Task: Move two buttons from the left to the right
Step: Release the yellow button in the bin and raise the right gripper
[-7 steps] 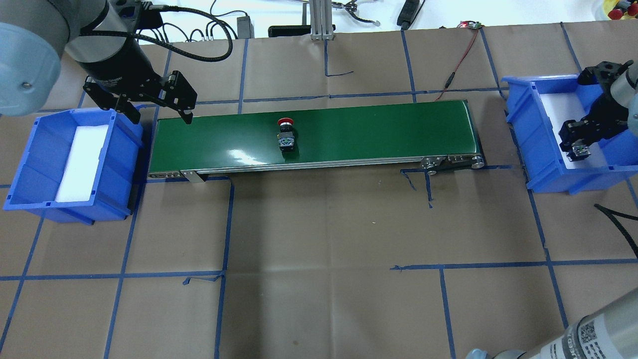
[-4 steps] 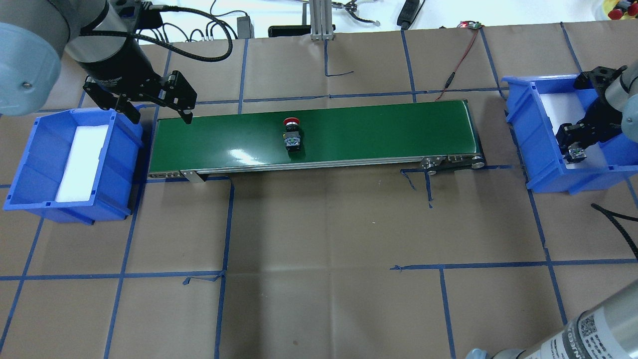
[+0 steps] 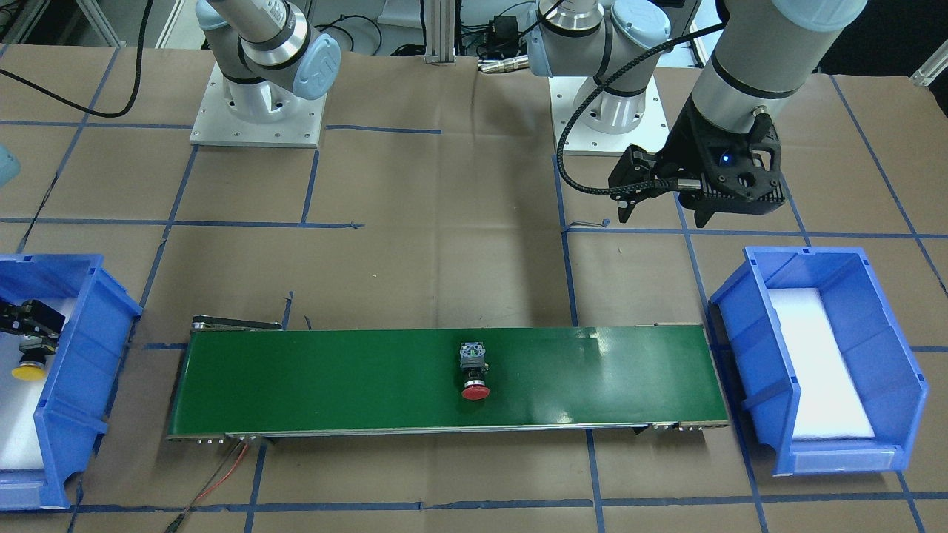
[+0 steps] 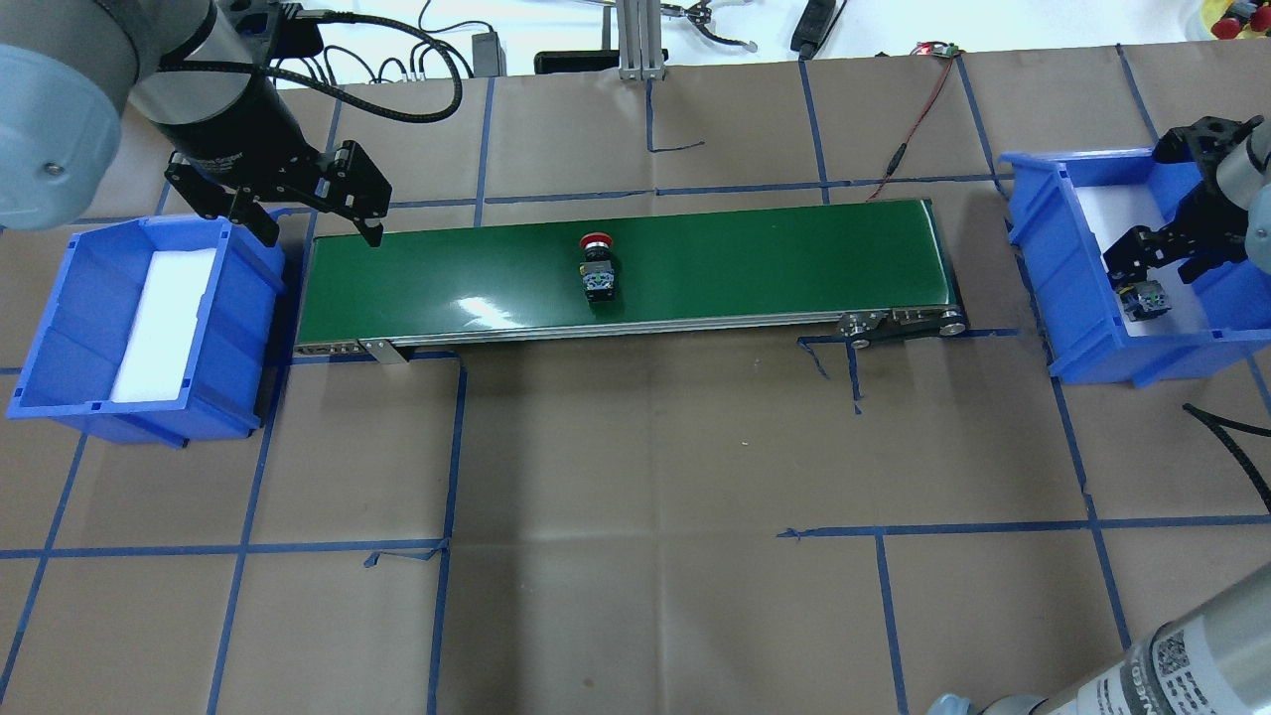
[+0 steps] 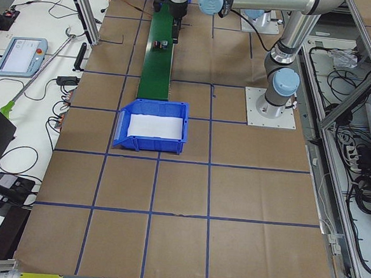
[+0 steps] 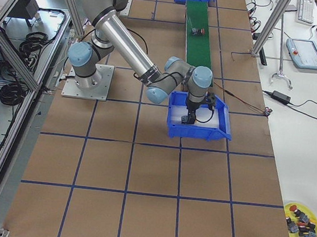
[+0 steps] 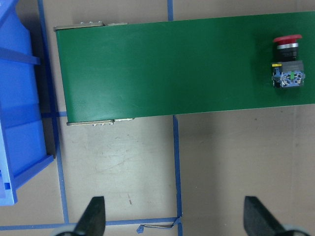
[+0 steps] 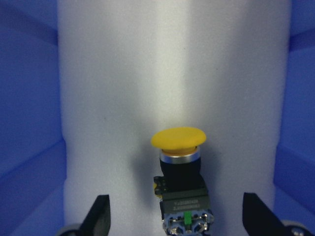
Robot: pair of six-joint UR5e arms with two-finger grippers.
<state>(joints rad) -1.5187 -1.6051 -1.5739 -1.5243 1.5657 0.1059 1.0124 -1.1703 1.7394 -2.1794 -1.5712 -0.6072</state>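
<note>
The red-capped button (image 4: 597, 273) lies on its side near the middle of the green conveyor belt (image 4: 745, 258); it also shows in the front view (image 3: 474, 374) and the left wrist view (image 7: 288, 64). The yellow-capped button (image 8: 179, 167) lies on white foam in the right blue bin (image 4: 1062, 268), also seen in the front view (image 3: 29, 368). My right gripper (image 8: 178, 216) is open over it, fingers apart on either side and not touching it. My left gripper (image 4: 320, 236) is open and empty above the belt's left end.
The left blue bin (image 4: 60, 328) holds only white foam and stands just left of the belt. A red wire (image 4: 918, 119) runs to the belt's far right end. A black cable (image 4: 1231, 447) lies near the right bin. Blue tape lines cross the brown table cover.
The red button has travelled to the right along the belt. My right gripper has shifted inside the right bin and stands open over the yellow button. The left arm has not moved.
</note>
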